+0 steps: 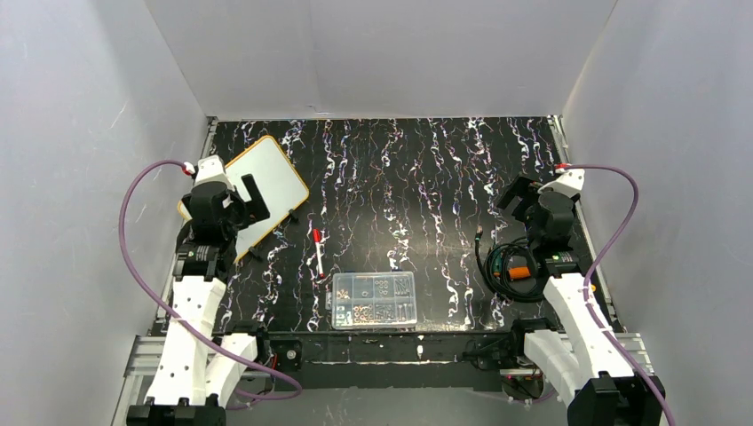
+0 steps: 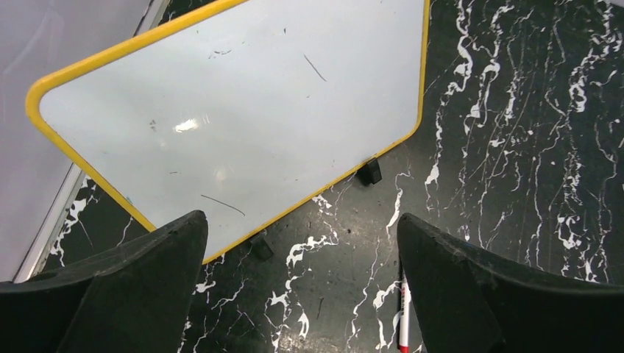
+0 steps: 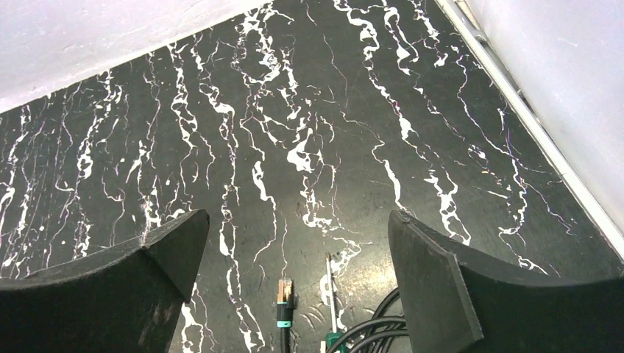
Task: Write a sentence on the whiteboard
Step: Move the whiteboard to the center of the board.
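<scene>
The small flat white whiteboard with rounded corners and a thin orange-yellow rim point(image 2: 235, 110) lies flat and turned at an angle on the far-left part of the black, white-veined marble-patterned surface point(image 1: 426, 195), close to the left wall. Its face carries only a few faint dark strokes and smudges, and a small black clip foot point(image 2: 370, 171) shows at its near edge. The left fingers point(image 2: 125, 294) hang above the board's near corner, spread wide and holding nothing. A slim white marker with a red cap point(image 1: 318, 251) lies on the surface just right of the board, apart from it. Nearer the arms sits a clear plastic compartment box of small parts point(image 1: 374, 299). On the right, the right fingers point(image 3: 486, 294) are also spread wide and empty, above a coil of black cable point(image 1: 515, 266).
</scene>
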`<state>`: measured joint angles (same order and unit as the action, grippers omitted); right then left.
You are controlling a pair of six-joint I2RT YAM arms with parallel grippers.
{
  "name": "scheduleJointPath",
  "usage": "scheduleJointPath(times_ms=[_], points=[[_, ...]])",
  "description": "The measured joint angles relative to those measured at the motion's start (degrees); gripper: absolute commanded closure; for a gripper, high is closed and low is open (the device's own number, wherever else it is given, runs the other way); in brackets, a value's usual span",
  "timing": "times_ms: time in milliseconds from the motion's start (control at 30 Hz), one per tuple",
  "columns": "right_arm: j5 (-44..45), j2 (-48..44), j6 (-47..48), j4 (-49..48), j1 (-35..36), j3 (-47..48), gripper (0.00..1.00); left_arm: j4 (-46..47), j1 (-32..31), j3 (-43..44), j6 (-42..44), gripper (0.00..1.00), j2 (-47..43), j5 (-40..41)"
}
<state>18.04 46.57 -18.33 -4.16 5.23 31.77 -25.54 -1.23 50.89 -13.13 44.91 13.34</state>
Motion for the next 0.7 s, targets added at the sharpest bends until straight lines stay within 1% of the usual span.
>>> scheduleJointPath(times_ms=[167, 367, 567, 700], points=[[0.0, 0.2, 0.0, 0.2, 0.0, 0.0, 0.0, -1.1, 0.0, 0.2, -1.0, 0.01, 2.6, 0.9], [0.0, 0.3, 0.0, 0.2, 0.0, 0.0, 0.0, -1.5, 0.0, -0.1, -3.5, 0.01, 3.1, 0.3], [0.0, 0.3, 0.0, 0.2, 0.0, 0.0, 0.0, -0.4, 0.0, -5.0, -9.1, 0.01, 3.8, -1.3], [-0.2, 0.1, 0.0, 0.2, 0.0, 0.0, 0.0, 1.2, 0.0, -9.4, -14.1, 0.01, 6.4, -1.1]])
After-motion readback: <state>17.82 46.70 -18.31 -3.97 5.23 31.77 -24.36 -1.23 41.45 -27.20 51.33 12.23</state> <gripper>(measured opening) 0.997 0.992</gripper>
